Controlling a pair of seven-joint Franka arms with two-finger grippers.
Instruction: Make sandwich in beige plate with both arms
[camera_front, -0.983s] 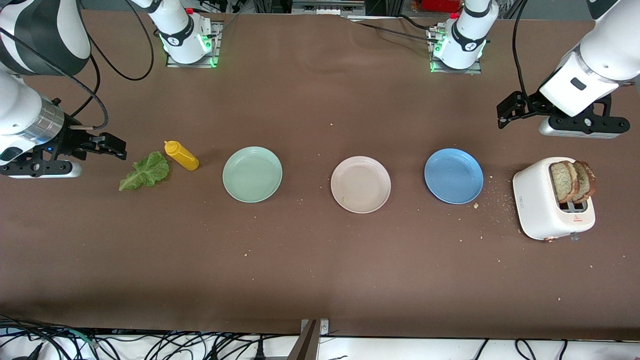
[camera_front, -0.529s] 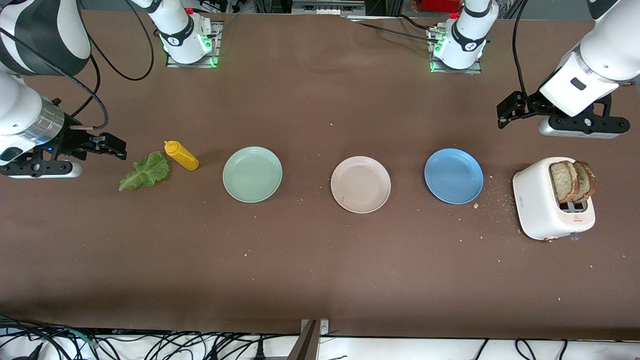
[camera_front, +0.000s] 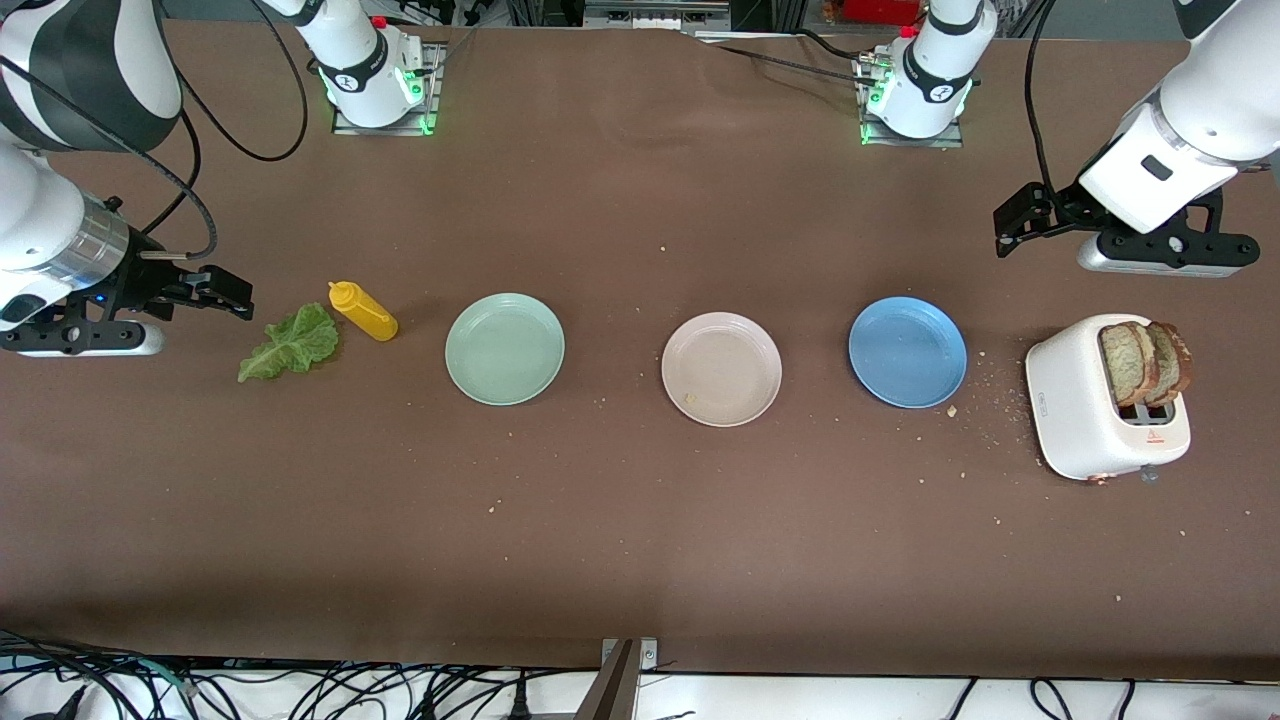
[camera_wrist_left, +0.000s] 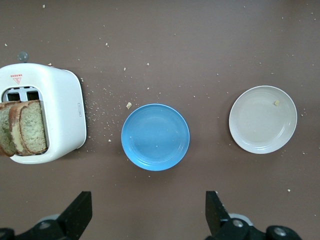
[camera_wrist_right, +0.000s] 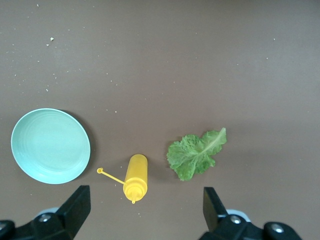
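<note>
The beige plate (camera_front: 721, 368) lies empty at mid-table and also shows in the left wrist view (camera_wrist_left: 262, 119). Two toasted bread slices (camera_front: 1146, 362) stand in the white toaster (camera_front: 1080, 412) at the left arm's end; they show in the left wrist view (camera_wrist_left: 21, 127). The lettuce leaf (camera_front: 291, 342) lies flat at the right arm's end and shows in the right wrist view (camera_wrist_right: 196, 153). My left gripper (camera_front: 1012, 221) is open and empty, up over bare table near the toaster and blue plate. My right gripper (camera_front: 228, 291) is open and empty, up beside the lettuce.
A mint green plate (camera_front: 504, 348) and a blue plate (camera_front: 907, 351) flank the beige plate. A yellow squeeze bottle (camera_front: 363, 311) lies on its side between the lettuce and the green plate. Crumbs are scattered around the toaster and blue plate.
</note>
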